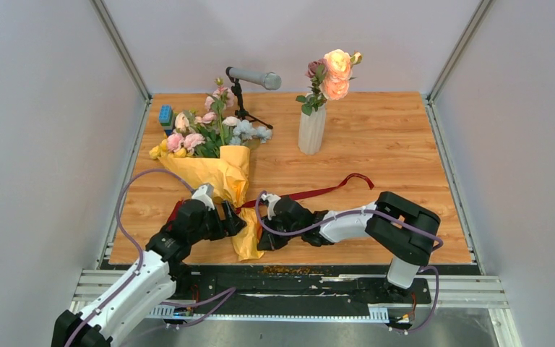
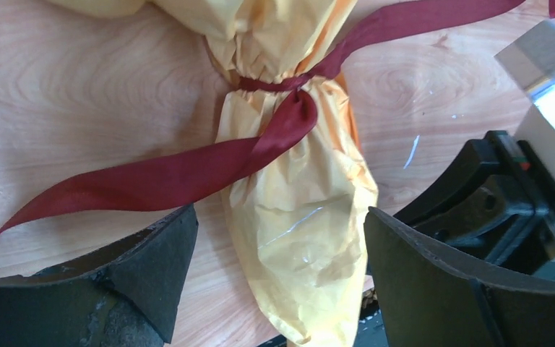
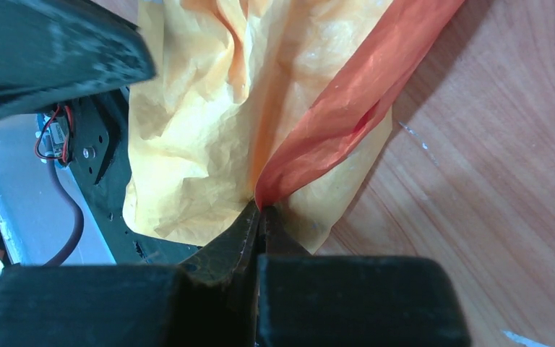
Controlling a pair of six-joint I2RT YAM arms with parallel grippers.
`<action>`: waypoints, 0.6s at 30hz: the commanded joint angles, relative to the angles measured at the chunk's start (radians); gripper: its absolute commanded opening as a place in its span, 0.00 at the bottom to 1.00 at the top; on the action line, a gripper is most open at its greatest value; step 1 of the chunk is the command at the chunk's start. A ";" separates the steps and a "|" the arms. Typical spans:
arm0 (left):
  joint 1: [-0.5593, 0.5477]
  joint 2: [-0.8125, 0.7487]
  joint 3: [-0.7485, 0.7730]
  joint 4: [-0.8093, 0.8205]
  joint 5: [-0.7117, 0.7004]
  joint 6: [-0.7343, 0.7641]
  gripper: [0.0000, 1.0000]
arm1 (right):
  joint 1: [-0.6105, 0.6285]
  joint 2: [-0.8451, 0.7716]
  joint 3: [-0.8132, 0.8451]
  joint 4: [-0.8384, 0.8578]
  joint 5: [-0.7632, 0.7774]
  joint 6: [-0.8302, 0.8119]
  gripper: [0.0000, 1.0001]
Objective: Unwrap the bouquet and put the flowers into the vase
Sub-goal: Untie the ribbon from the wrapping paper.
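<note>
Bouquet: the bouquet [image 1: 217, 155] lies on its side on the left part of the table [image 1: 390, 144]. Its flowers [image 1: 202, 130] point far, and its wrapped tail is close to the near edge.
Ribbon: the dark red ribbon [image 2: 152, 177] is tied tight round the paper [image 3: 188, 130]. One long end trails off to the right.
Right gripper: the right gripper [image 3: 261, 213] is closed all the way, pinching an orange fold of the paper at the near tail.
Left gripper: the left gripper [image 2: 278, 224] is wide open and holds nothing. Its fingers sit one on each side of the paper tail.
Vase: the vase [image 1: 311, 130] stands at the far side, well apart from the bouquet. A few roses [image 1: 336, 72] are already in it.
What could go wrong: the knot is not undone, so I think a pull on the paper may drag the whole bundle or rip the thin sheet. The pinch is small, so the paper may slip out. A pull toward the near side could slide the tail off the table. The two grippers are near each other and could bump.
Table: light, smooth wood. I think things slide easily on it.
Room: plain pale walls [image 1: 36, 108] stand on the left, right and far sides. A microphone [image 1: 254, 76] on a small black stand is just beside the flower heads. A small blue thing [image 1: 165, 114] sits at the far left.
</note>
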 commanded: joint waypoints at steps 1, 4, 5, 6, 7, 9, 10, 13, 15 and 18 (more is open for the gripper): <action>-0.016 -0.054 -0.082 0.109 -0.004 -0.115 0.89 | 0.014 0.007 -0.017 -0.008 0.038 -0.008 0.00; -0.022 -0.099 -0.114 0.112 -0.028 -0.149 0.78 | 0.016 0.008 -0.011 -0.018 0.043 -0.014 0.00; -0.023 -0.113 -0.117 0.108 -0.037 -0.154 0.74 | 0.016 0.009 -0.009 -0.019 0.042 -0.013 0.00; -0.023 -0.125 -0.122 0.110 -0.040 -0.160 0.71 | 0.018 0.011 -0.008 -0.019 0.042 -0.014 0.00; -0.023 -0.137 -0.129 0.118 -0.040 -0.167 0.69 | 0.018 0.013 -0.006 -0.019 0.044 -0.015 0.00; -0.024 -0.152 -0.146 0.144 -0.034 -0.188 0.68 | 0.021 0.018 -0.002 -0.023 0.047 -0.016 0.00; -0.024 -0.152 -0.153 0.150 -0.034 -0.194 0.67 | 0.022 0.019 -0.001 -0.024 0.050 -0.016 0.00; -0.024 -0.133 -0.173 0.157 -0.035 -0.194 0.62 | 0.025 0.013 0.003 -0.034 0.059 -0.023 0.00; -0.024 -0.109 -0.182 0.164 -0.035 -0.190 0.56 | 0.026 -0.003 0.005 -0.051 0.073 -0.034 0.00; -0.024 -0.082 -0.177 0.145 -0.051 -0.169 0.48 | 0.026 -0.050 0.017 -0.102 0.111 -0.078 0.05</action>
